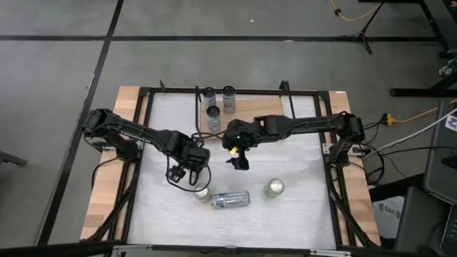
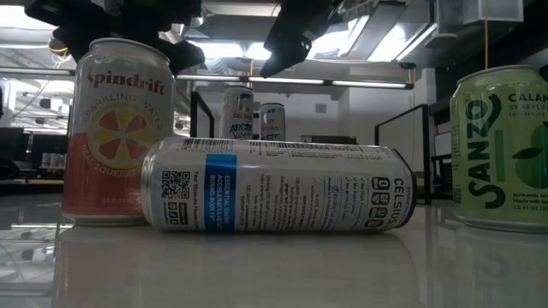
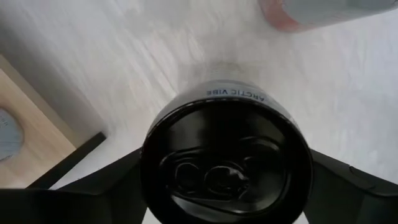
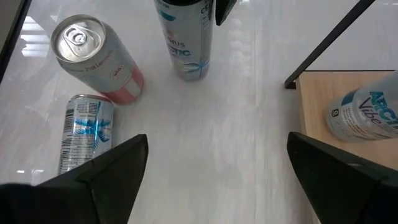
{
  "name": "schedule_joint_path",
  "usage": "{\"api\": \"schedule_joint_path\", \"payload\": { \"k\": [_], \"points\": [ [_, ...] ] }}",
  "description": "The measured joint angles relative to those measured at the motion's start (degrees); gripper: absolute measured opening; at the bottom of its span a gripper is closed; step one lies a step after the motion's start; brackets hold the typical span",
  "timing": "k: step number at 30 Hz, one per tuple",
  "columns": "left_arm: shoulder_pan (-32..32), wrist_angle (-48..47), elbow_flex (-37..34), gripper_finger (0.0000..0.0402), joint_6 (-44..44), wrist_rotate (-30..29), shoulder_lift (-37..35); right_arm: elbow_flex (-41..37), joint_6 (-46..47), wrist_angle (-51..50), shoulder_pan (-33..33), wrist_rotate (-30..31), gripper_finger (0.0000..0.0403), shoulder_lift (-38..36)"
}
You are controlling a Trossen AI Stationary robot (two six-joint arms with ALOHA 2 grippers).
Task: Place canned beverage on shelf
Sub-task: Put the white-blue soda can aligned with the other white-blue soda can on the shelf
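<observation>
You have three cans (image 1: 213,113) on the shelf (image 1: 257,107); four wait on the table (image 1: 300,214). Your left gripper (image 1: 191,170) sits around an upright can (image 3: 227,162) there, grip unclear; your right gripper (image 4: 217,155) hangs wide open, empty

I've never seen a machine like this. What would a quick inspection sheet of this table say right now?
Surface: white tabletop, black-framed; no spills seen.
Job's things: low light-wood shelf carrying three upright cans; silver-blue Celsius can standing on the tabletop.
Clutter: pink Spindrift can and green Sanzo can, upright; silver-blue can lying sideways.
Grippers: left pincer around the standing Celsius can's top; right pincer open, empty, above the tabletop.
Cables: yellow cable on the floor.
Surroundings: grey floor, black stand legs.
</observation>
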Motion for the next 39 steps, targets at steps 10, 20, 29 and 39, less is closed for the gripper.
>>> {"api": "schedule_joint_path", "payload": {
  "k": [10,20,29,39],
  "points": [
    [0.02,-0.71,0.0,0.0356,-7.54,-1.66,-0.02,0.02,-0.02,0.0,0.0,0.0,0.0374,0.0],
    [0.02,-3.99,0.09,0.0356,-19.08,-1.48,-0.47,0.02,-0.02,0.0,0.0,0.0,0.0374,0.0],
    [-0.08,-6.24,0.09,0.0356,-35.29,0.79,-1.79,0.02,-0.04,-0.01,0.0,0.0,0.0374,0.0],
    [-3.1,-11.03,0.09,0.0356,-53.41,10.02,-4.64,0.06,-0.09,-2.7,0.0,0.08,0.0374,0.0]
  ]
}}
